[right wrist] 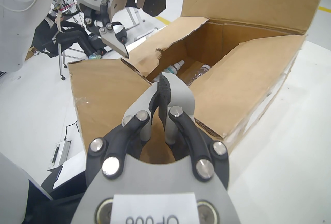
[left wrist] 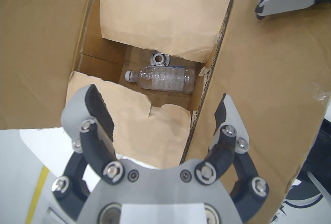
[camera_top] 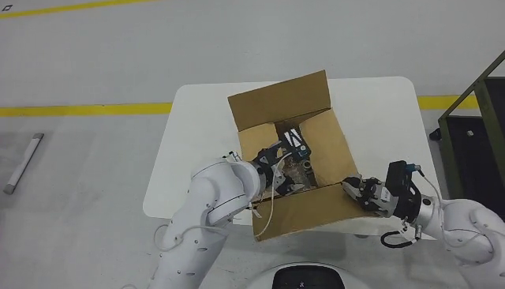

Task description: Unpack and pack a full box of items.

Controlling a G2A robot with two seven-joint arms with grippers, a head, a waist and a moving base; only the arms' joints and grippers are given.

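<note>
An open cardboard box (camera_top: 280, 99) stands on the white table, its flaps spread outward. At its bottom lie a clear plastic bottle (left wrist: 161, 79), a grey metal flange (left wrist: 159, 59) and a small white-capped bottle (right wrist: 175, 66). My left gripper (left wrist: 157, 95) hangs open above the box opening (camera_top: 290, 156), with nothing between its fingers. My right gripper (right wrist: 161, 90) is shut at the right corner of the near flap (camera_top: 304, 210), its tips over the cardboard (left wrist: 259, 14). The torn inner flaps (left wrist: 168, 15) hide part of the box floor. From the right wrist, the left gripper (right wrist: 139, 28) shows above the near flap.
The table (camera_top: 197, 131) has bare surface left of the box and to its far right (camera_top: 387, 107). A dark metal rack (camera_top: 473, 131) stands on the floor beyond the table's right edge. The near flap overhangs the table's front edge.
</note>
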